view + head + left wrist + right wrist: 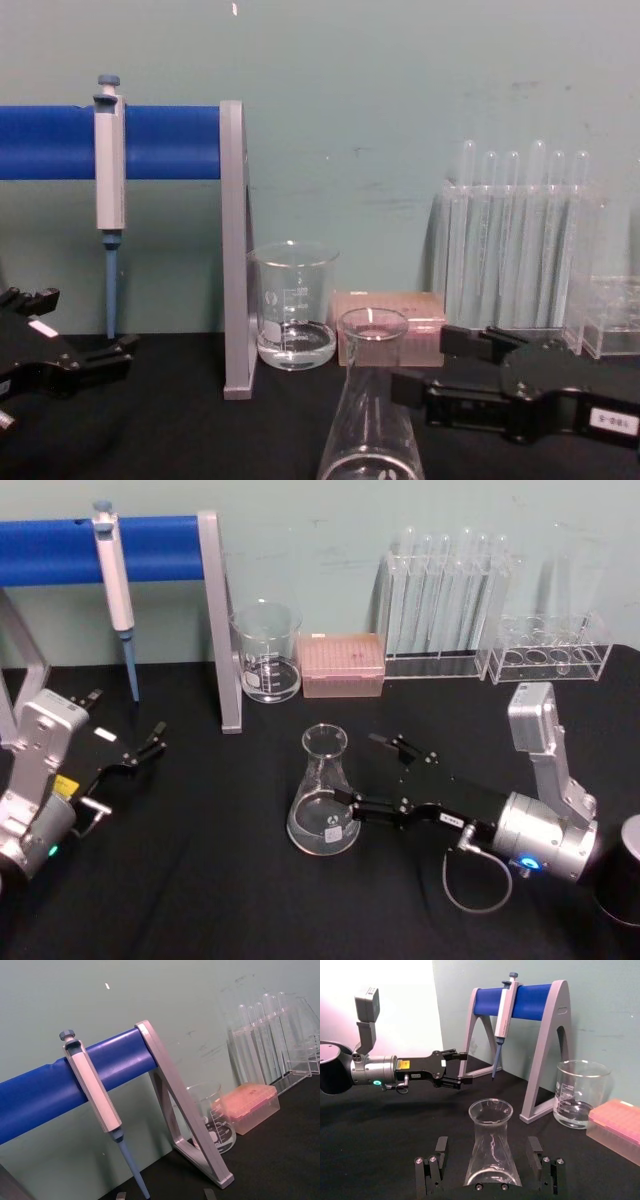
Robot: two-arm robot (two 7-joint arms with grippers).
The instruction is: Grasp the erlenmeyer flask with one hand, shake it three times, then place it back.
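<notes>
My left gripper (125,722) is parked low over the counter (200,880) with its fingers apart, well away from the work. The erlenmeyer flask (322,802) stands upright just ahead of the fingers (535,1149) of my right gripper (362,770), which are wide and, I judge, not yet pressing the glass. The flask holds some clear liquid, and it is stiff, slippery and fragile. I would close gently at the narrow neck under the rolled rim, because the slanted wall may slide out.

Even bright light; faint shadows on black table (200,880); glints on erlenmeyer flask (320,780)
</notes>
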